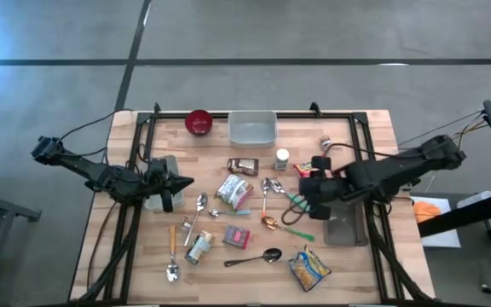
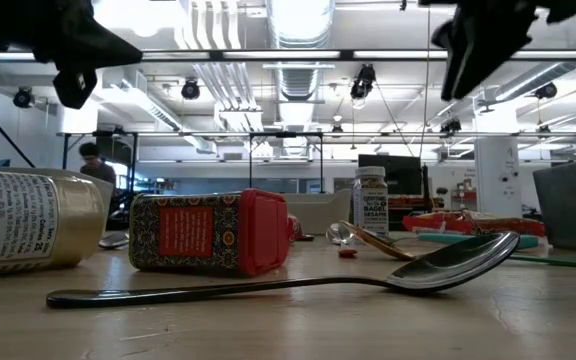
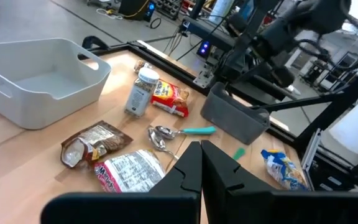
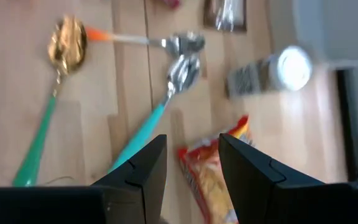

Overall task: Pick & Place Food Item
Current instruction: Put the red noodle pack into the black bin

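1. Two dark arms work over the wooden table (image 1: 373, 128); the left gripper (image 1: 180, 182) hangs above the table's left side with its two fingers pressed together, holding nothing.
2. The right gripper (image 4: 191, 163) hovers over the right-centre of the table, its jaws part-open with empty space between them, directly above a red-and-yellow snack packet (image 4: 211, 175).
3. That packet, the nearest food item to the right gripper, lies flat on the wood just beside a teal-handled spoon (image 4: 166, 98) and near a white-capped spice bottle (image 1: 282, 159).
4. Food packets and jars counted from above: a brown pouch (image 1: 242, 166), a white-and-red pouch (image 1: 233, 191), a small red box (image 1: 236, 236), a yellow-blue bag (image 1: 309, 268) and a lying jar (image 1: 199, 247), besides the bottle and the snack packet.
5. One red bowl (image 1: 199, 122) and one pale rectangular tub (image 1: 252, 128) stand at the far edge, near each other.
6. Two grey bins sit on the table, one under the left arm (image 1: 162, 198), one dark tray (image 1: 346, 228) below the right arm.
7. Spoons number at least six; the wooden-handled spoon (image 1: 254, 257) lies nearest the front, and several overlap in the middle.
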